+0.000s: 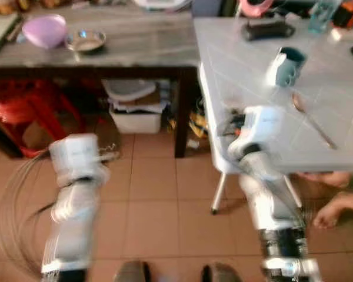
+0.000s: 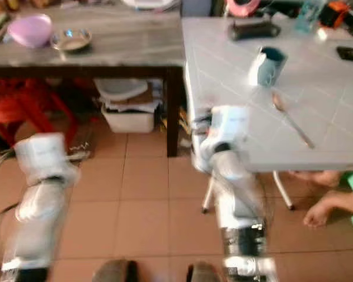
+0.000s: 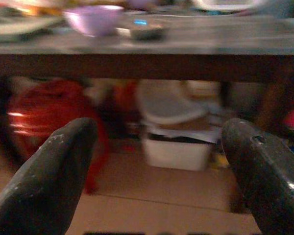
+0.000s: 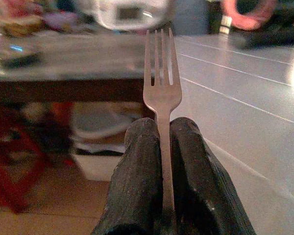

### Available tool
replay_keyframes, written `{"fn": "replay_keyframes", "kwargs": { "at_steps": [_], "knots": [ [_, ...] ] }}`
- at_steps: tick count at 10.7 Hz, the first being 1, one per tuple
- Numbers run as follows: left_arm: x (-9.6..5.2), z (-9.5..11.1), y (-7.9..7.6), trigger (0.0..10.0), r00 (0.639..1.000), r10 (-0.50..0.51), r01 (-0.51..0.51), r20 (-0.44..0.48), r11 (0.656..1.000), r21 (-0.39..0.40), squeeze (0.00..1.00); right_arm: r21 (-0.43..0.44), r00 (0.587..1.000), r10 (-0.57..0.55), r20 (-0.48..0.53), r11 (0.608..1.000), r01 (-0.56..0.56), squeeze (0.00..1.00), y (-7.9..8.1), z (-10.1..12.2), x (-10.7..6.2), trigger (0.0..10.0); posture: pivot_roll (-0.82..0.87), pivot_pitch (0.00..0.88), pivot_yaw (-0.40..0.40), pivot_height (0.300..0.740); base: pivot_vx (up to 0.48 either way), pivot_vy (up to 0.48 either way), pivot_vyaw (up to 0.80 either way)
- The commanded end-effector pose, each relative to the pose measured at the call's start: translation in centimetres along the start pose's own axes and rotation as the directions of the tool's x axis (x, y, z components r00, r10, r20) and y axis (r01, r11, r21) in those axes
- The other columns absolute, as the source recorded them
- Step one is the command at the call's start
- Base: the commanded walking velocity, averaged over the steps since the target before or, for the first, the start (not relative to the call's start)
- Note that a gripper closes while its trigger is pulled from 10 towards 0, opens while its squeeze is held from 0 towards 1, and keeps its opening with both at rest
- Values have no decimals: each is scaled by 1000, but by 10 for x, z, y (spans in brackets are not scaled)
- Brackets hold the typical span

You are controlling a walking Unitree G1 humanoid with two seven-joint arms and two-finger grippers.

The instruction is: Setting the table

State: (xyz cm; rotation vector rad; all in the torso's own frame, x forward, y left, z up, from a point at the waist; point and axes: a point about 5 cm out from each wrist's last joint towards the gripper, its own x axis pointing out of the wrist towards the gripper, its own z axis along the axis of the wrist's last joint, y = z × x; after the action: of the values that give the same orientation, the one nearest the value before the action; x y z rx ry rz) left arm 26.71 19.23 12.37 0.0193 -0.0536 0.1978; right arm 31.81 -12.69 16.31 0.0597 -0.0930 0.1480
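Silver fork (image 4: 160, 83) upright, clamped between black fingers (image 4: 137, 186).

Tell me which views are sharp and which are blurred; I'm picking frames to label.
Left eye and right eye views: motion-smeared, worst on both silver arms; the mug and spoon on the white table stay recognizable. Left wrist view: dim and soft, open left tool. Right wrist view: the fork in the right tool is sharp, background blurred.

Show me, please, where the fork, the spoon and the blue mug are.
fork (image 4: 161, 93), right wrist view, base of the tines.
spoon (image 1: 299, 103), left eye view, its bowl.
blue mug (image 1: 287, 66), left eye view, its side wall.
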Motion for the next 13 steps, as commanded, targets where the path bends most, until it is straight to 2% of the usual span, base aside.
{"fn": "replay_keyframes", "kwargs": {
  "at_steps": [1,3,6,9,13],
  "knots": [
    [-4,-3,-4,10000,1000,-12,12,-5,1000,-11,0,-38,999,-37,34,999,39,0,-14,5,-6,0,-5,102,26,740,356,319,0],
    [-8,-6,-8,10000,999,-31,31,-9,1000,0,0,-45,999,-43,20,998,44,0,-18,0,-13,0,-4,95,29,740,371,304,0],
    [-4,0,-9,10000,999,-30,31,14,999,-11,0,-58,999,-17,38,998,19,0,-13,2,-14,0,-2,87,37,740,424,0,0],
    [-1,2,-8,10000,999,-32,31,23,999,20,0,-51,999,-12,40,999,14,0,-11,3,-13,0,0,96,34,740,365,310,0],
    [0,4,-13,10000,999,-44,44,28,999,20,0,-49,999,0,40,999,2,0,-9,4,-12,0,-1,105,34,740,367,309,0]
  ]
}}
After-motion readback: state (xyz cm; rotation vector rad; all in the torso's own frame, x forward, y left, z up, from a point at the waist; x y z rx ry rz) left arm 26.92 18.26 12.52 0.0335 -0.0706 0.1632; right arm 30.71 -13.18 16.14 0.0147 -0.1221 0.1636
